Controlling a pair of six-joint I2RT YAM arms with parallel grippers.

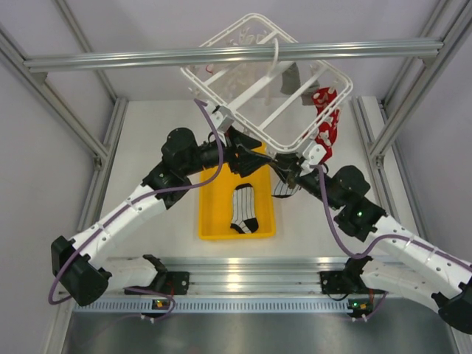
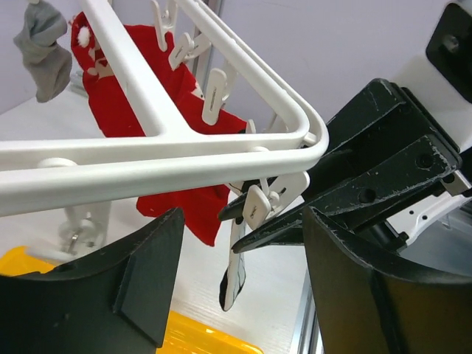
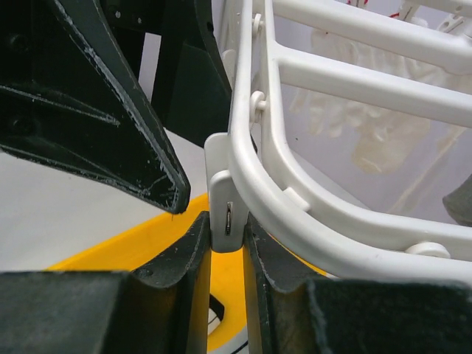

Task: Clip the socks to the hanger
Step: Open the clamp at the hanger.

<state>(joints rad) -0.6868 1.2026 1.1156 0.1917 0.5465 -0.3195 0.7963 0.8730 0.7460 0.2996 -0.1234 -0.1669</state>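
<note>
Slipping is the main risk. The right gripper (image 3: 226, 236) is clamped on one small clip (image 3: 223, 195) at the near corner of the hanger (image 3: 354, 81), fingertip contact only. The frame hangs free, so a nudge could swing it and pop the clip out. A striped sock (image 2: 231, 284) dangles just below that clip. Can't tell if it's bitten yet, so it could drop toward the yellow tray (image 1: 210, 221). The left gripper (image 2: 242, 251) is spread wide w/ nothing held, jaws either side of the corner. Red socks (image 1: 326, 122) hang clipped on the right edge.

Top view looks down; close wrist views share the hanger (image 2: 147, 173).
</note>
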